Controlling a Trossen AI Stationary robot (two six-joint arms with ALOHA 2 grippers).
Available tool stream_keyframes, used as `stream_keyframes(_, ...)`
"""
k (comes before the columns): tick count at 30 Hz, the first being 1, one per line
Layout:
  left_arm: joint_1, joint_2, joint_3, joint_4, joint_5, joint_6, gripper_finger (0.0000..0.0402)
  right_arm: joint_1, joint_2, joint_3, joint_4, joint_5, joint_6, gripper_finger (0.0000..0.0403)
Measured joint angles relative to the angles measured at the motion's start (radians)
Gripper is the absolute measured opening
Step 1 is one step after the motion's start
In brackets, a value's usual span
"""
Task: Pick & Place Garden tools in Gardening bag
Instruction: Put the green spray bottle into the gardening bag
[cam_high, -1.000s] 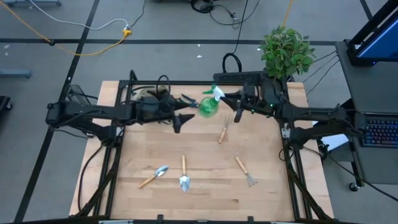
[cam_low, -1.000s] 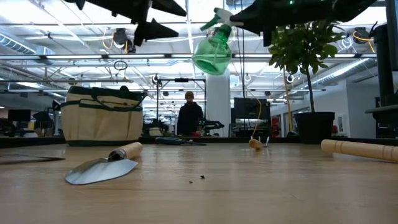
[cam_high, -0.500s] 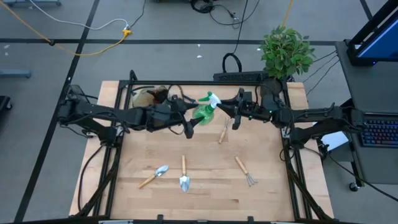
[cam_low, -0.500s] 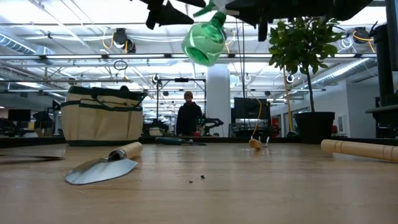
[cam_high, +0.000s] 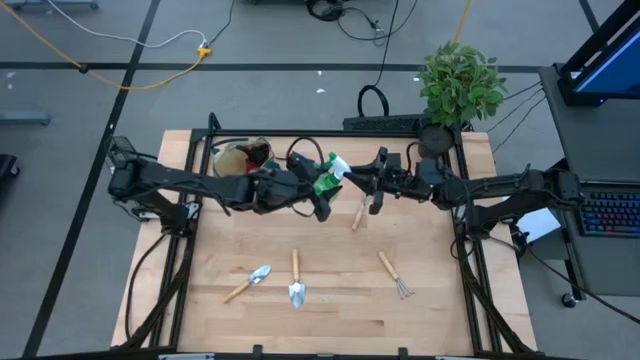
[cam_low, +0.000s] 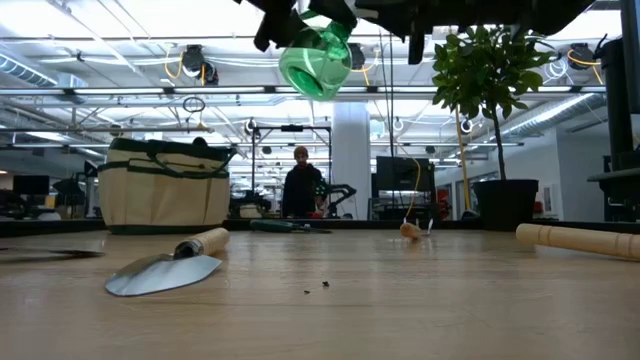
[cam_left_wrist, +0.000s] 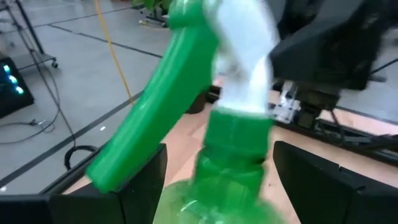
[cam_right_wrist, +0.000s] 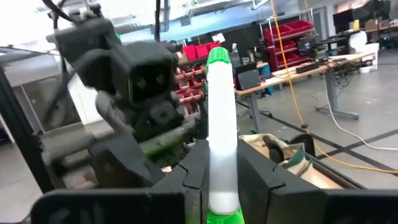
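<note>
The green spray bottle (cam_high: 325, 178) with a white head hangs high above the table's far middle; it also shows in the low view (cam_low: 315, 62). My right gripper (cam_high: 346, 176) is shut on it. My left gripper (cam_high: 323, 198) is open, and its fingers (cam_left_wrist: 140, 186) stand on either side of the bottle's neck (cam_left_wrist: 233, 143) with a gap on each side. The tan gardening bag (cam_high: 232, 158) stands at the far left. Two trowels (cam_high: 248, 283) (cam_high: 296, 282) and two fork rakes (cam_high: 396, 276) (cam_high: 358, 213) lie on the table. My right gripper pinches the bottle's white spray head (cam_right_wrist: 222, 130) between its two fingers. The fingers come about level from the table's right side. The bottle is lifted clear of the table, its green body (cam_low: 315, 62) hanging toward my left gripper.
A leafy potted plant (cam_high: 460, 85) stands at the far right corner. Something dark and red (cam_high: 259, 152) shows inside the bag's mouth. The four tools lie spread over the middle and near part of the wooden table (cam_high: 450, 300). A person (cam_low: 300, 185) stands in the room beyond.
My right gripper has carried the spray bottle toward the table's left, keeping it high. My left gripper has gone toward the table's right to meet it, and its open fingers now stand around the bottle's neck.
</note>
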Motion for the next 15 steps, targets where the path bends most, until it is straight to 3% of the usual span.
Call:
stream_keyframes(9,-0.003,0.023,0.009,0.01,-0.081,-0.033,0.0297,0.029,0.06,0.047,0.02,0.023,-0.001,0.0044)
stream_keyframes(15,-0.02,0.024,0.009,-0.001,-0.104,-0.052,0.0254,0.03,0.06,0.049,0.016,0.008,0.0,0.0044)
